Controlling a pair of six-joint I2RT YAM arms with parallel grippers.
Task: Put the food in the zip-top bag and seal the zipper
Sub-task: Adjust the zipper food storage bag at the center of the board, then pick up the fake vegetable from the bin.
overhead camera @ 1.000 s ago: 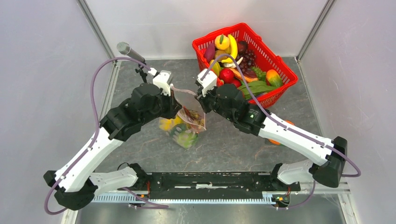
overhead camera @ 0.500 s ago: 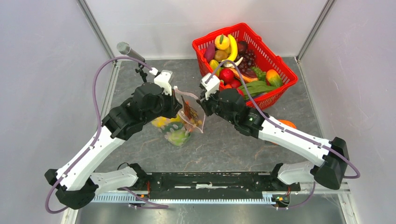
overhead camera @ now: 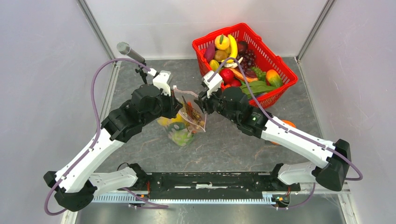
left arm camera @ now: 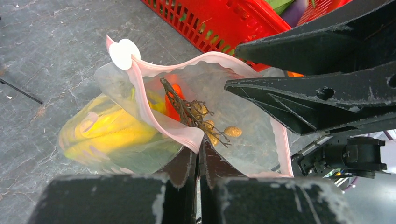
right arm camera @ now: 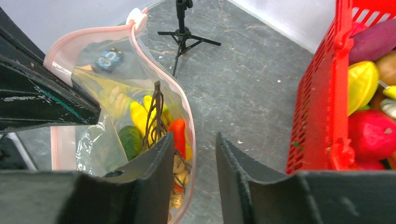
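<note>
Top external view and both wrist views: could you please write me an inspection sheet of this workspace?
Surface: grey table, mottled.
Job's things: zip-top bag held mouth up; food inside; zipper unsealed.
Clutter: red basket of toy produce; orange item beneath right arm; microphone stand.
Tools: left tool shut on zipper; right tool open, holding nothing.
Cables: purple cable looping along each arm.
Surroundings: pale walls.
</note>
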